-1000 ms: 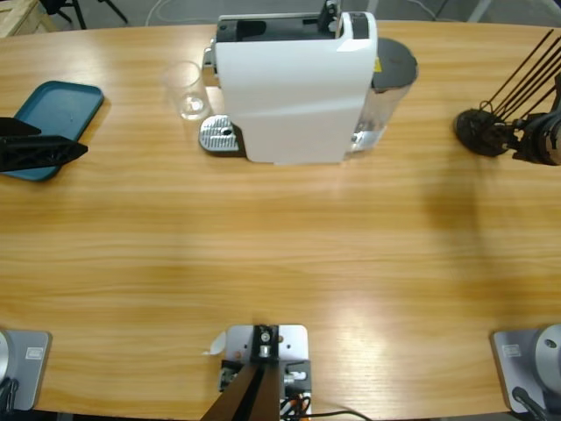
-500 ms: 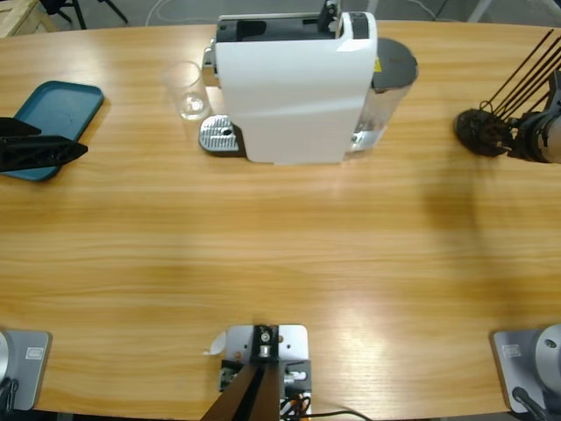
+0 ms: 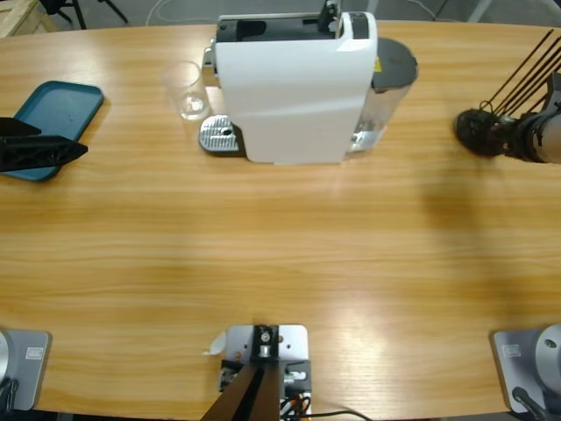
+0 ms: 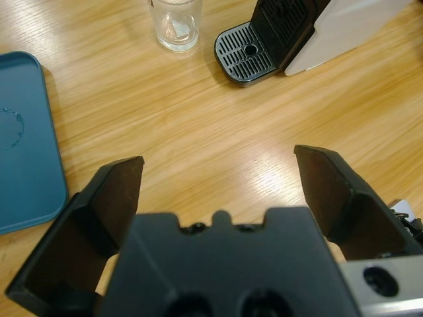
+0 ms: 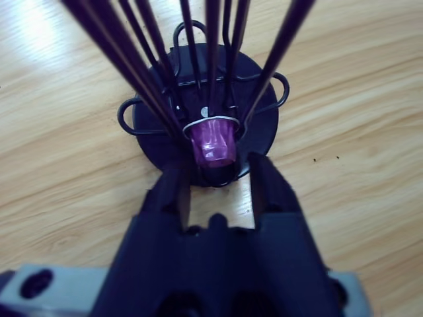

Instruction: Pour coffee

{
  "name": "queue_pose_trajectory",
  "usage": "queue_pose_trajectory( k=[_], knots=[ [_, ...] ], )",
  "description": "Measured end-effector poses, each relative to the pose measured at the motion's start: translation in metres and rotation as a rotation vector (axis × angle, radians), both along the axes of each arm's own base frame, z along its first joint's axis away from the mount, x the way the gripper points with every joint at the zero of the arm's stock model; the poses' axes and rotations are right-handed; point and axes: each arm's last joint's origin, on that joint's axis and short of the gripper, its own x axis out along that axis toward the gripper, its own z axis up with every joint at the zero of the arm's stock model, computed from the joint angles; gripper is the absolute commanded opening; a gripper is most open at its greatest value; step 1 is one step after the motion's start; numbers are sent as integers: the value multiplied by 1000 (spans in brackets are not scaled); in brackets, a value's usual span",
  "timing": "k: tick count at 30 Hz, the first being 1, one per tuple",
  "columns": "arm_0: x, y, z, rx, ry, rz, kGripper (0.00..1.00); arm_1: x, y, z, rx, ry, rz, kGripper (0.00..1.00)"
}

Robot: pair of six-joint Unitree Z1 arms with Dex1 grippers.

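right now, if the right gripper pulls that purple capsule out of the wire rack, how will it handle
The purple capsule looks small, so probably light. Its glossy, tapered sides may slip between the right gripper jaws. It sits low among the thin rods of the wire rack, which might drag or tip.

Overhead camera looks down at a slant on most of the wooden table (image 3: 280, 254). Left wrist camera faces the glass (image 4: 175, 23) and coffee machine (image 4: 317, 26) — both also seen overhead. Right wrist camera sits close to the capsule rack (image 5: 205, 112).
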Motion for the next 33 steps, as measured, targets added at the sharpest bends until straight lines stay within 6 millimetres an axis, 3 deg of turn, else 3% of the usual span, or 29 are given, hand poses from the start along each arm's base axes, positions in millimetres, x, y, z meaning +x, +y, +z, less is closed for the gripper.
queue_pose_trajectory(
  k=[3,5,23,33],
  knots=[
    [0,0,0,0,0,0,991,-1,-1,-1,-6,2,-8,80],
    [0,0,0,0,0,0,991,-1,-1,-2,-7,4,-11,0],
    [-1,0,-1,-5,6,-8,991,-3,-2,-2,-15,2,-20,0],
    [0,-1,-1,-19,5,-18,991,-21,-5,30,-16,-55,4,23]
  ],
)
